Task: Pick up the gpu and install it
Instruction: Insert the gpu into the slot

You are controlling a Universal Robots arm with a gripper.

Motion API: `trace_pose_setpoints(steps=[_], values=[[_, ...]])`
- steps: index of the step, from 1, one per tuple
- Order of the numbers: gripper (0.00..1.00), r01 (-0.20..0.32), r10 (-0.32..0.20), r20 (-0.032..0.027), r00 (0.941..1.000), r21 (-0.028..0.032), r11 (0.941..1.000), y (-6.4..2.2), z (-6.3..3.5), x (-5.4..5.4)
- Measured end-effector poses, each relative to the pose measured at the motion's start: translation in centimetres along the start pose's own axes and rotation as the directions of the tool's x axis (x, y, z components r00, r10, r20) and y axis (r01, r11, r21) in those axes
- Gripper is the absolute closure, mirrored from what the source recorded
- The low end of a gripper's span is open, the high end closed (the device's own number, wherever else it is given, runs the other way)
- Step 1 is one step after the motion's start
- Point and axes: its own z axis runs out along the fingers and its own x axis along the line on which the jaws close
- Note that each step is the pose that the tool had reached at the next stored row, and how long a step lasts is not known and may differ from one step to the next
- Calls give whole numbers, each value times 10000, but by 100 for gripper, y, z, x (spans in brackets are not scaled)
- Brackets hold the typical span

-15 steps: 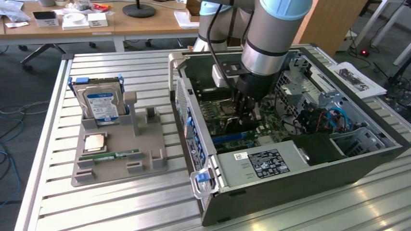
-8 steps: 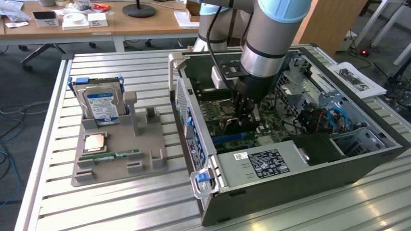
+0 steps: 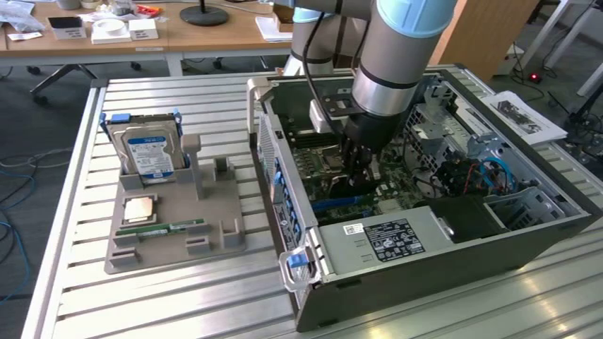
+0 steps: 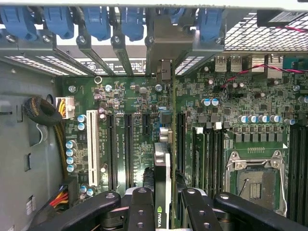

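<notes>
The hand (image 4: 166, 211) is pinching the gpu (image 4: 162, 178) on edge inside the open computer case (image 3: 452, 272), which is sitting toward the table's (image 3: 188, 99) edge on the exterior view's right, and holding it over the motherboard (image 4: 134, 96) slots. The pickup is looking done and the seating is not. The grey holder (image 3: 169, 244) is carrying the hard drive (image 3: 149, 154) and the memory stick (image 3: 174, 227).

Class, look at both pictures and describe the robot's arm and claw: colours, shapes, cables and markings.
The arm is a thick silver-grey tube with a pale blue cap and black ring bands, narrowing to a black wrist. A black cable runs beside it. The claw has black, rounded link fingers studded with round pivot screws.
</notes>
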Motion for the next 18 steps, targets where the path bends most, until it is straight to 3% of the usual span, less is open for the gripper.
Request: trace_pose_setpoints(steps=[18], values=[[73, 0, 0, 0, 10000, 0, 10000, 3, 45, 2]])
